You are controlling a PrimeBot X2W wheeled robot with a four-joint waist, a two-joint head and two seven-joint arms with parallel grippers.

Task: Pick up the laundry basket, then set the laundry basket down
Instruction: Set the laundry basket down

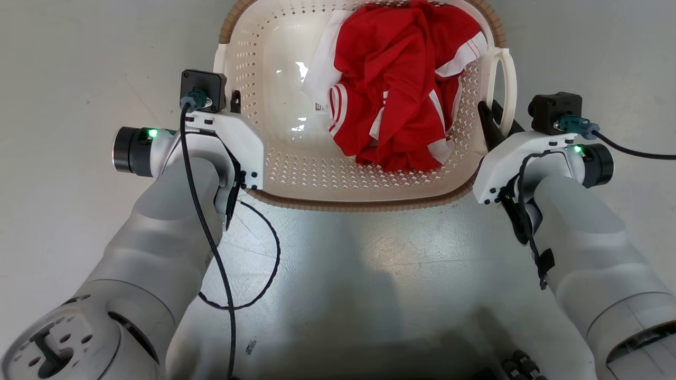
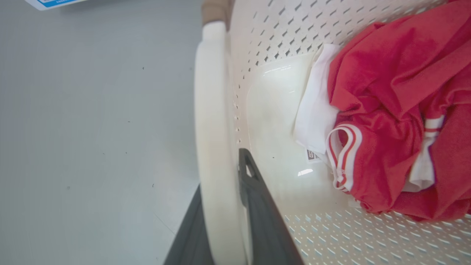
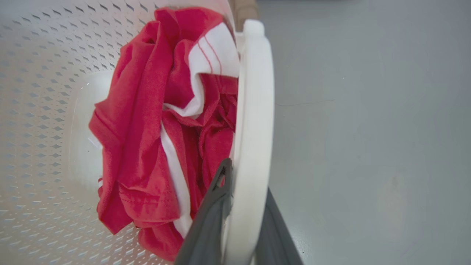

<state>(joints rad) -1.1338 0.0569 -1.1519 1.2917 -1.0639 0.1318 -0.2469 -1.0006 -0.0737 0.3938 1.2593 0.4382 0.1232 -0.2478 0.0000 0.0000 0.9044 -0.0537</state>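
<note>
On the left, a pale left forearm reaches forward over the smooth grey floor (image 1: 63,68), and a thin black cable (image 1: 224,274) loops down from its wrist. The left gripper (image 1: 233,103) (image 2: 222,173) is closed narrow on the white plastic left loop handle (image 2: 209,110) of the cream-white perforated plastic laundry basket (image 1: 264,68) (image 2: 287,33) (image 3: 44,73). In the left wrist view one dark finger (image 2: 257,206) lies inside against the wall and the other outside, with the handle pinched between them.

The basket is rounded-rectangular with a brown woven-look rim band (image 1: 359,203), and it sits straight ahead of the robot, between the two arms (whether its base rests on the floor or hangs just clear, I cannot tell). A crumpled red fabric garment with white trim and stripes (image 1: 401,79) (image 2: 397,73) (image 3: 140,110) lies inside, heaped toward the basket's right wall. The left part of the glossy bottom is bare.

On the right, the white plastic right loop handle (image 1: 501,74) (image 3: 254,92) stands out from the rim. The right gripper (image 1: 499,124) (image 3: 248,180) clamps it the same way, one dark finger (image 3: 209,221) inside beside the garment and the other outside.
</note>
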